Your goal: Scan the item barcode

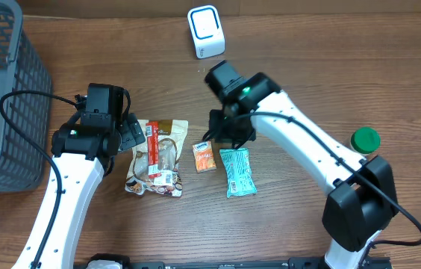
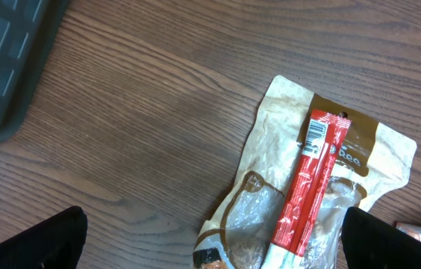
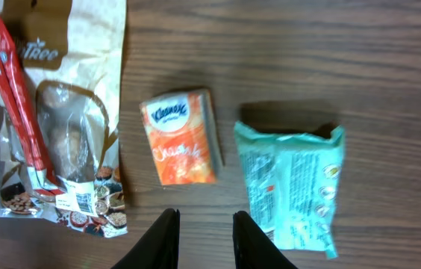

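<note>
The orange tissue pack (image 1: 204, 157) lies flat on the bench (image 1: 307, 60). Just left of it is a brown snack bag (image 1: 158, 157) with 1 red stick (image 2: 307, 187) across it, and just right is a green packet (image 1: 237, 171). The right fingers (image 3: 167, 240) hover near the pack, narrowly parted and empty. The left fingers (image 2: 46, 243) gape wide over the bag.

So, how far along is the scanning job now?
Nothing looks done: no item is near the white scanner. In hand: the right gripper hovers near the orange Kleenex pack, holding nothing; the left gripper is open by the brown snack bag. Left: grasp an item, show its barcode to the scanner.
</note>
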Controlling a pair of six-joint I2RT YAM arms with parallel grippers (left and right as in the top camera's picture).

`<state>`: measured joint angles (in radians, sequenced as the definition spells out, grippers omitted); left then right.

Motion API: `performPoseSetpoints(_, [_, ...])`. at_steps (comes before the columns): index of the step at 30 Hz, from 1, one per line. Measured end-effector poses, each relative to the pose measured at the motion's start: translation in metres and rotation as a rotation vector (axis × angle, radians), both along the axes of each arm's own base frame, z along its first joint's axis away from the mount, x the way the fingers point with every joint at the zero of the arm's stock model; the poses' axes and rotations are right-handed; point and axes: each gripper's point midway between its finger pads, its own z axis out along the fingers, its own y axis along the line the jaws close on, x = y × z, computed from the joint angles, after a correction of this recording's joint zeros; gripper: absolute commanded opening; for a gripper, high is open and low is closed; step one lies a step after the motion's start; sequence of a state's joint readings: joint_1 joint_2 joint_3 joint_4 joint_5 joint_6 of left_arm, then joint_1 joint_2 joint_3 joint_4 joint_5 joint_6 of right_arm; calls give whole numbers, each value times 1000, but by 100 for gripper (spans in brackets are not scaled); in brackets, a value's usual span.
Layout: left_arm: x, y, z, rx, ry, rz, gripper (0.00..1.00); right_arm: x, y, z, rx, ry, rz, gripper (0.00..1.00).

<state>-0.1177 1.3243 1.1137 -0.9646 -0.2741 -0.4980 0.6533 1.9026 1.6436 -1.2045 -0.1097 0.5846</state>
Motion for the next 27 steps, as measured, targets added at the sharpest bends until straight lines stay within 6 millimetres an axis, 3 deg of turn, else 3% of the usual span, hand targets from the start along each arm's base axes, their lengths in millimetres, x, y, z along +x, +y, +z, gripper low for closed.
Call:
performPoseSetpoints(5, [0, 0, 0, 0, 0, 0, 100, -9, 9, -1, -25, -12, 16, 25])
performPoseSetpoints(11, [0, 0, 0, 0, 0, 0, 99, -17, 2, -7, -79, 0, 19, 25])
performPoseSetpoints(21, [0, 0, 0, 0, 0, 0, 100, -45, -31, -49, -207, 91, 30, 27])
performPoseSetpoints(27, [0, 0, 0, 0, 0, 0, 100, -49, -37, -67, -223, 90, 60, 32])
